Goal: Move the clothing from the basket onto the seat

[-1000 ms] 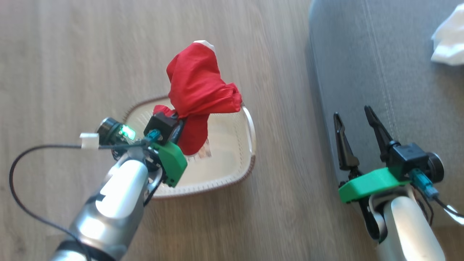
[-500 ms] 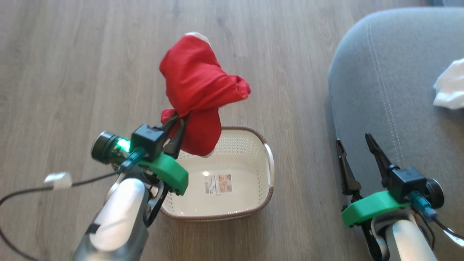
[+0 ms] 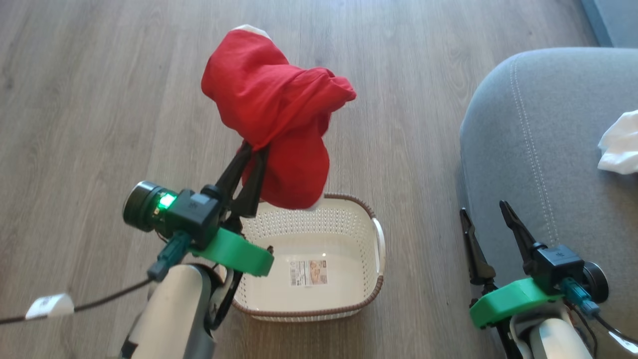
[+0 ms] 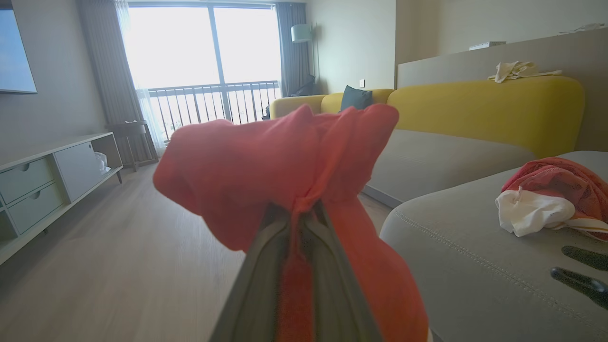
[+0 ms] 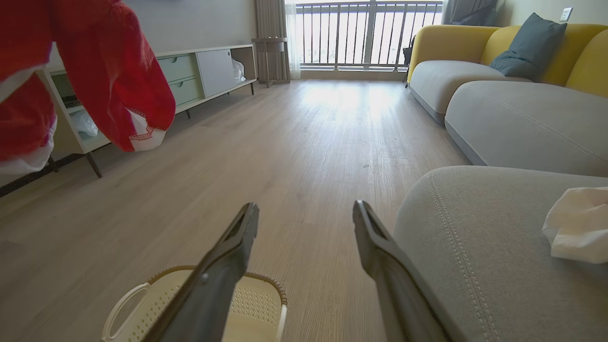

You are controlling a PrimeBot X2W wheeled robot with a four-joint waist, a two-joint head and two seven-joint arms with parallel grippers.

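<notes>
My left gripper (image 3: pixel 253 152) is shut on a bright red garment with white trim (image 3: pixel 274 104), holding it in the air above the far rim of the cream basket (image 3: pixel 349 308). The basket's floor shows a label and no clothing. In the left wrist view the red garment (image 4: pixel 285 166) bunches over my shut left gripper (image 4: pixel 297 209). My right gripper (image 3: pixel 482 208) stands open and empty at the near edge of the grey seat (image 3: pixel 538 149). A white garment (image 3: pixel 620 144) lies on the seat, with a red one (image 4: pixel 560 180) beside it.
Wooden floor (image 3: pixel 99 99) surrounds the basket. A black cable (image 3: pixel 89 304) trails from my left arm. A low sideboard (image 5: pixel 204 71) stands along the left wall, and a grey sofa with a yellow back (image 4: pixel 475 109) runs beyond the seat.
The head camera has shifted. My left gripper has lifted the red garment clear of the basket and higher above it. The right gripper stays open beside the seat.
</notes>
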